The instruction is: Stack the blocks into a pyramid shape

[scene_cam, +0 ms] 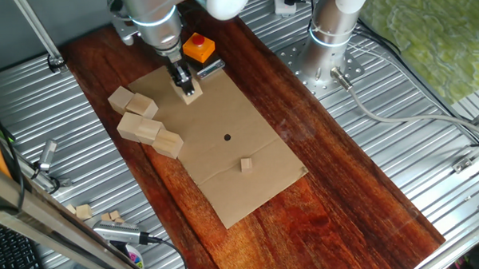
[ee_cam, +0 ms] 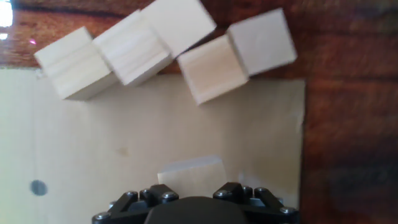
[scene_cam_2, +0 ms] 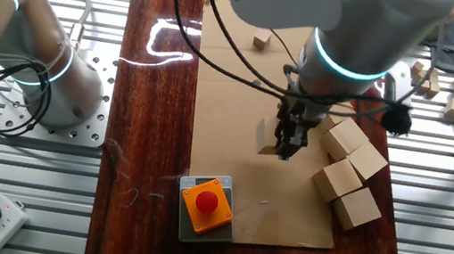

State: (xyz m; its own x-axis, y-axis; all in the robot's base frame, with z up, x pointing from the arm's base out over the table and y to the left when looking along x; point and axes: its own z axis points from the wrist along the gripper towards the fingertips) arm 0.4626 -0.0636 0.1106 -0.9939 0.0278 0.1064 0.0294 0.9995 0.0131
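Dark reddish wood-grain table [scene_cam: 337, 187], glossy, set between ribbed metal side panels [scene_cam: 31, 110]. Flat tan cardboard sheet [scene_cam: 248, 162] lies on it, matte, with one small black dot [scene_cam: 227, 137] near its middle.

Blocks: a loose row of five pale unpainted wooden cubes [scene_cam: 143, 122] along the cardboard's edge, partly on bare table, touching one another, faces plain with faint grain. Sixth pale block [scene_cam_2: 269, 138] is held above the cardboard apart from the row, under the arm.

Gripper [scene_cam_2: 288, 143] is over that sixth block, fingers on either side of it; looks clamped on it.

Orange block with a round red button [scene_cam_2: 208, 203] on a grey plate, beside the cardboard edge.

Tiny wooden cube [scene_cam: 246, 164] alone on the cardboard.

No readable writing anywhere.
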